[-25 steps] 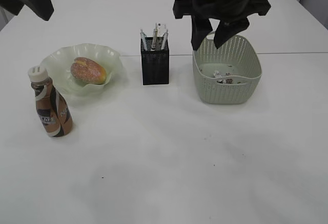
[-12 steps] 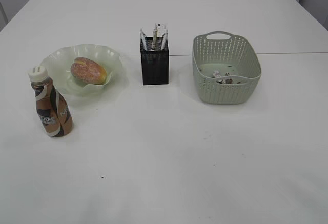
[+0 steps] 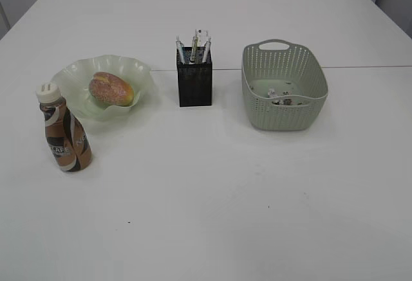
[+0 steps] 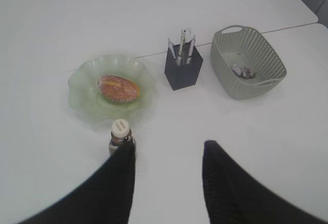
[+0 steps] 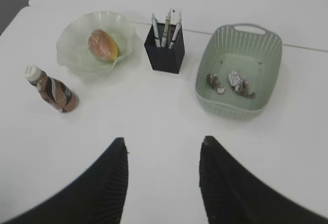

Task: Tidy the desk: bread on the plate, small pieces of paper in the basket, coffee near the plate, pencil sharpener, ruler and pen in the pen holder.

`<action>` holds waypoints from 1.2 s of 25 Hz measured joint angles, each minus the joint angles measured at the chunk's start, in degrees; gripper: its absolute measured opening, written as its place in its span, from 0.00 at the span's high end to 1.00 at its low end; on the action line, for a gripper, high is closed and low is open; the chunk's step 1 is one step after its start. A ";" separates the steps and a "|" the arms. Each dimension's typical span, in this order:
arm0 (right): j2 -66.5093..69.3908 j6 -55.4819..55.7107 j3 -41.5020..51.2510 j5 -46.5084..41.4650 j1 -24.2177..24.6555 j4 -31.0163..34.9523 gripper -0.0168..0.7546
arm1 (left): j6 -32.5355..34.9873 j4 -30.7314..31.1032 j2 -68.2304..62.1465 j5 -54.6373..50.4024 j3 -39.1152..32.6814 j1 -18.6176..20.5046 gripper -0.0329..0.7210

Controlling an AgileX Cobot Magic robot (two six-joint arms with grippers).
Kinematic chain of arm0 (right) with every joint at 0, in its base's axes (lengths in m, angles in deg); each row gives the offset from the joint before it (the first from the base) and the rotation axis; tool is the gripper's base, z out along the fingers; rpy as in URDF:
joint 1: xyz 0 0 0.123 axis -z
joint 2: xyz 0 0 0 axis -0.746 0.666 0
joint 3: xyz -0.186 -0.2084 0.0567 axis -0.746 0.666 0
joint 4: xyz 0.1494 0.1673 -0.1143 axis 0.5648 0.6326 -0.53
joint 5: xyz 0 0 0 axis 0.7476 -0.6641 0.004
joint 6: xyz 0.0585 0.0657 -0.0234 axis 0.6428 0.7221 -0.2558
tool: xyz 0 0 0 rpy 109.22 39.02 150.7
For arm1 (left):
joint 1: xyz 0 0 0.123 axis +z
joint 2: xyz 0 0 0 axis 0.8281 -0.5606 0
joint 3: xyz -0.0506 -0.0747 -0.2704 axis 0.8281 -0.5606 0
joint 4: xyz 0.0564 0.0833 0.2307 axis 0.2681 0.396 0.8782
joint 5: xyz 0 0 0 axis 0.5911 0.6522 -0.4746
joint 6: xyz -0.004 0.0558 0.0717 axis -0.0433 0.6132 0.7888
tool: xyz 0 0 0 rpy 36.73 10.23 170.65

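The bread (image 3: 111, 89) lies in the ruffled green plate (image 3: 71, 75). The coffee (image 3: 64, 136) stands upright just in front of the plate's left side. Several pens (image 3: 194, 44) stick up out of the black mesh pen holder (image 3: 194, 85); the ruler and the pencil sharpener I cannot make out. Small pieces of paper (image 5: 237, 82) lie inside the basket (image 3: 283, 117). Neither arm shows in the exterior view. My left gripper (image 4: 168, 144) hangs high above the desk, open and empty, its left finger overlapping the coffee (image 4: 120, 130). My right gripper (image 5: 164, 139) is also open and empty, high over the desk.
The white desk (image 3: 212, 197) has a thin seam (image 3: 373, 67) running behind the basket. The plate, pen holder and basket stand in a row across the far half. The desk's far edge shows at the top.
One second ago both arms hung at the top of the exterior view, the right one over the basket. They have since pulled out of that view. The objects have not moved.
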State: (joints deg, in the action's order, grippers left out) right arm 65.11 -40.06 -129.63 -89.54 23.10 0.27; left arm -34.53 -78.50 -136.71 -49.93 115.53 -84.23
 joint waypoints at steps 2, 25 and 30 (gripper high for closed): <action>-3.73 0.00 5.37 -0.14 0.00 0.00 0.54 | 0.00 0.00 3.20 0.00 -4.00 0.00 0.53; -66.19 -7.67 58.61 10.26 0.00 -0.67 0.54 | 4.05 -0.29 46.45 9.63 -47.64 0.00 0.58; -69.84 -8.04 63.80 9.08 0.00 -1.73 0.55 | 4.84 -0.43 50.86 10.30 -56.92 0.00 0.58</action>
State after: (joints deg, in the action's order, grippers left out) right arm -4.73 -48.11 -65.84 -80.46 23.10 -1.46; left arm -29.69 -78.92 -85.86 -39.63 58.61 -84.23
